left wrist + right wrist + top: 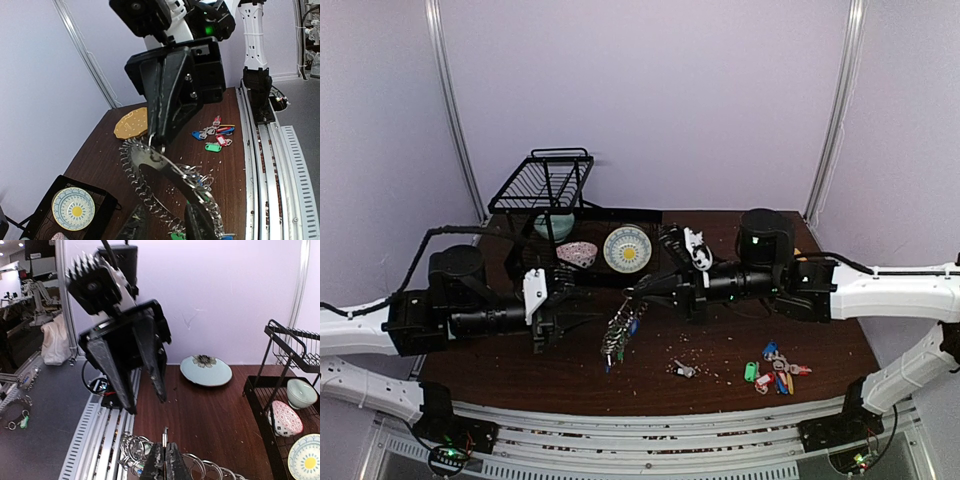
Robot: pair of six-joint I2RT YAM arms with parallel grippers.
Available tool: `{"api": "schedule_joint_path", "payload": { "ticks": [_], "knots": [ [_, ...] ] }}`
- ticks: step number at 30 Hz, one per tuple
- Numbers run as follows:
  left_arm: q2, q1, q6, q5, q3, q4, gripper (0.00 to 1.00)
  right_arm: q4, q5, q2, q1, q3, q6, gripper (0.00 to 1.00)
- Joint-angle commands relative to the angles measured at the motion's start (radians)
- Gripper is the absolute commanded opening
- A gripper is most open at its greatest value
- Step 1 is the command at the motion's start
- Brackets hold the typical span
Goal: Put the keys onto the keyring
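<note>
Dangling from the closed right pincer [156, 143]: flat dark keyring [159, 167]; rim silver-looped.

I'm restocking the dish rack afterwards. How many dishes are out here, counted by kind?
Plates: 3
Bowls: 2
Total: 5

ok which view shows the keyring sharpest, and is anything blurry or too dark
Left wrist view: sharpest, the keyring in focus under the right gripper, but that camera's own fingers at the bottom edge are soft. Right wrist view: evenly lit, yet only the small silver rings show, cut off at the bottom. Top view: dim, the keyring a small smudge over the dark table.
</note>
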Motion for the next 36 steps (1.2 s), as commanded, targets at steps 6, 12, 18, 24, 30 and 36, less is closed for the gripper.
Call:
{"api": "schedule_joint_path", "payload": {
  "ticks": [6, 12, 18, 24, 30, 36],
  "knots": [
    [0.049, -0.003, -0.101, 0.096, -0.055, 0.396, 0.24, 0.416, -0.130, -0.039, 0.007, -0.077, 0.135, 0.00],
    [0.087, -0.003, -0.129, 0.169, -0.045, 0.490, 0.22, 0.413, -0.129, -0.031, 0.016, -0.072, 0.118, 0.00],
    [0.119, -0.003, -0.145, 0.185, -0.035, 0.515, 0.19, 0.371, -0.108, -0.037, 0.027, -0.063, 0.081, 0.00],
    [0.138, -0.003, -0.149, 0.155, -0.028, 0.519, 0.11, 0.354, -0.107, -0.038, 0.033, -0.058, 0.067, 0.00],
    [0.148, -0.003, -0.149, 0.177, -0.024, 0.533, 0.12, 0.324, -0.093, -0.037, 0.036, -0.054, 0.049, 0.00],
    [0.153, -0.003, -0.144, 0.182, -0.022, 0.534, 0.00, 0.307, -0.089, -0.037, 0.037, -0.049, 0.037, 0.00]
  ]
}}
